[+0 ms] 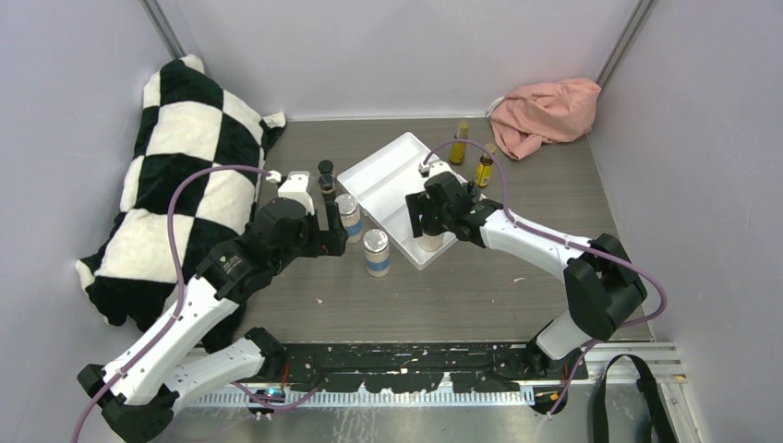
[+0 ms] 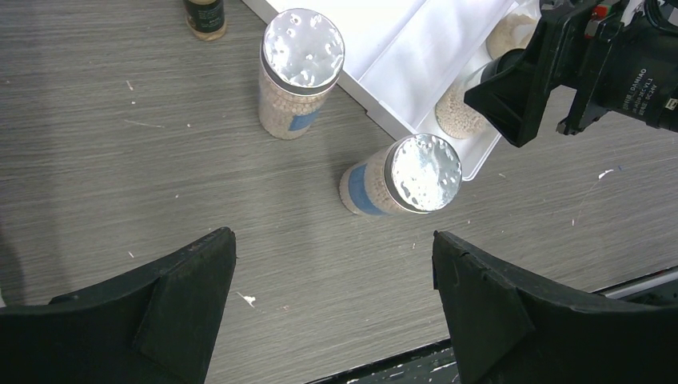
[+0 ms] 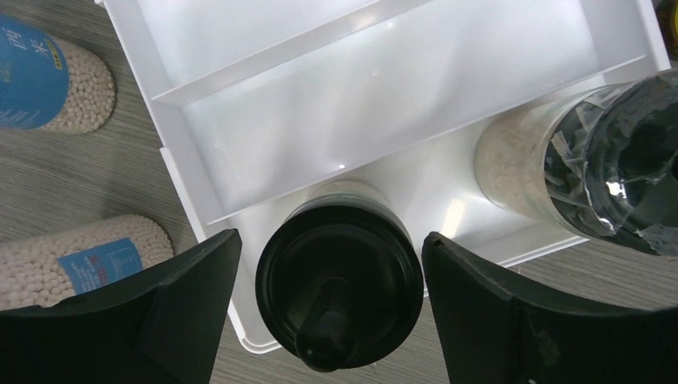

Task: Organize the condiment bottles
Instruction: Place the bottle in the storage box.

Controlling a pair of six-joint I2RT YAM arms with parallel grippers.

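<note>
1. In the white tray [image 3: 200, 184], in the long slot nearest the arms: two tan jars with black caps, standing up side by side. Most likely kept together for being the same kind.
2. Around the first tan jar [image 3: 340, 296]: the right gripper [image 3: 332, 240], fingers wide, one on each side of the cap. Not squeezing, with a thin strip of tray showing on one side. Holding nothing, then.
3. Just beside it in the same slot: the second tan jar [image 3: 520, 168], touched by nothing.
4. Above the table [image 1: 443, 305]: the left gripper [image 2: 332, 240], fingers wide open, nothing between them. Pointed at the near silver-lidded jar [image 2: 404, 176], maybe to grab it next.
5. Out on the table, close to the tray edge: that jar and the far silver-lidded jar [image 2: 300, 68], both upright and apart. Not yet in a slot.
6. Outside the tray as well: two tiny dark bottles [image 1: 326, 169] by its left corner, then one amber bottle [image 1: 484, 169] and the other amber bottle [image 1: 459, 141] on its right, near the pink cloth [image 1: 545, 111].
7. Only two of eight put away, by the look of it. Best to lift the right gripper straight up, so as not to tip the tan jar.
</note>
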